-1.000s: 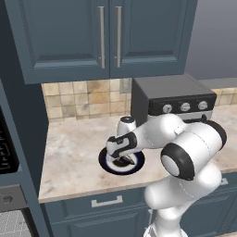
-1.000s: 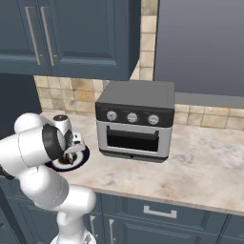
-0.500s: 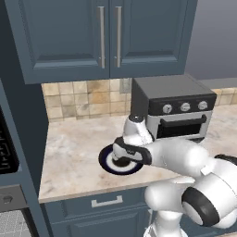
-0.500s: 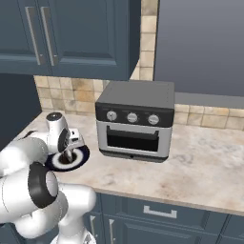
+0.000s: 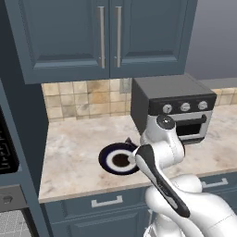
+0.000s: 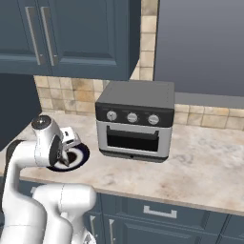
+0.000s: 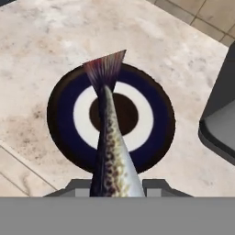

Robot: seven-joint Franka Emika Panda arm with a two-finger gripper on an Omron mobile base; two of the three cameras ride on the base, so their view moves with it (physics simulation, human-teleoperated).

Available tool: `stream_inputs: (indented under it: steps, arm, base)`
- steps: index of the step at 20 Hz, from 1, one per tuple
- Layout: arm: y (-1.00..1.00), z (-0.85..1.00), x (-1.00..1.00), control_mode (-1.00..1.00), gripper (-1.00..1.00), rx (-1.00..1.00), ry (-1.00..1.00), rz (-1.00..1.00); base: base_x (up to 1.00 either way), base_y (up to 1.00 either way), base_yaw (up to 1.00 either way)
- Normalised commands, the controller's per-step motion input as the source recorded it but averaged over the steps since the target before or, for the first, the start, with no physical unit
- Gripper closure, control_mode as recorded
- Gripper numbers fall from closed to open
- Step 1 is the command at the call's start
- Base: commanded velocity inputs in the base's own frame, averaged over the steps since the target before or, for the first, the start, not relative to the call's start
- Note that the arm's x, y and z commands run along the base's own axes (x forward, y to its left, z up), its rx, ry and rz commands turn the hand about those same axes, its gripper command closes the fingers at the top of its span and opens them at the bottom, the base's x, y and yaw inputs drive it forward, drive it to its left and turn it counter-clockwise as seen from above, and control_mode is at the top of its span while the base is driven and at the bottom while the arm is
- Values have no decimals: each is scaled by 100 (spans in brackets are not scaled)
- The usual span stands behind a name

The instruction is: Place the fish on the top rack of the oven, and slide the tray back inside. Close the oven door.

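The gripper (image 7: 114, 190), nearly closed, clamps the fish (image 7: 110, 151) by its body, apparently lifted clear above the plate (image 7: 64, 137) for carrying toward the oven.

Fish (image 7: 111, 156) speckled, glossy; plate (image 7: 62, 133) glazed ceramic; counter (image 7: 41, 41) polished marble.

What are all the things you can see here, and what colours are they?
fish: one, speckled grey with a reddish tail, held over the plate
plate: one, dark blue with a white ring, on the counter
toaster oven: one, grey, three knobs, at the back of the counter
counter: one, beige marble
upper cabinets: dark blue, silver bar handles, above the tiles
drawers: dark blue, under the counter
wall tiles: tan, behind the counter
gripper: one, shut on the fish
arm: one, white
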Motion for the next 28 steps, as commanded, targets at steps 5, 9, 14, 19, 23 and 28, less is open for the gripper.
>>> stream_inputs:
  steps: [5, 9, 14, 19, 23, 28]
  arm:
    - [-24, 64, -86, -100, 100, 0, -13, 2]
    - [-39, 50, -84, -100, 100, 4, -15, 5]
    - [-11, 11, -67, -100, 100, 2, -14, 7]
    - [9, -8, -28, -100, 100, 0, -7, 5]
    - [16, -14, -17, -100, 100, 0, -1, 7]
    - [23, -37, -28, -100, 100, 0, 1, 25]
  base:
    - [0, 0, 0]
    - [0, 0, 0]
    - [0, 0, 0]
    - [0, 0, 0]
    - [0, 0, 0]
    - [0, 0, 0]
